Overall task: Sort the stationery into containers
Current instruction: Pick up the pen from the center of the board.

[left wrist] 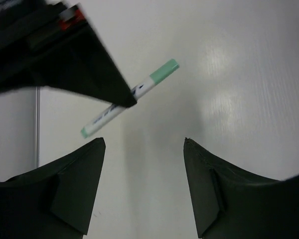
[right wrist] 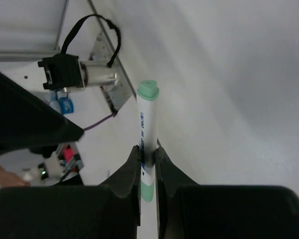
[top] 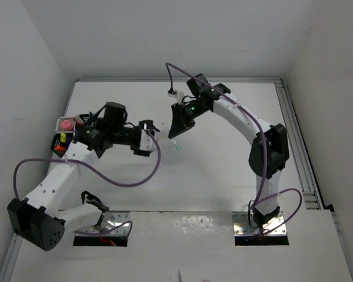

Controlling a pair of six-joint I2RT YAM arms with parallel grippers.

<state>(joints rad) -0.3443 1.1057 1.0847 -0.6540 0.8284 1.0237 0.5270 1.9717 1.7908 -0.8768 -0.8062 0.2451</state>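
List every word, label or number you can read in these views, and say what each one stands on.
No text here can be read outright.
Blue print along the white barrel of the green-capped marker, held in the right hand: too small and blurred to read in either wrist view.
Top view: no legible text anywhere.

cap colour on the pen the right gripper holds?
Mint green, on a white pen. Best in the right wrist view.
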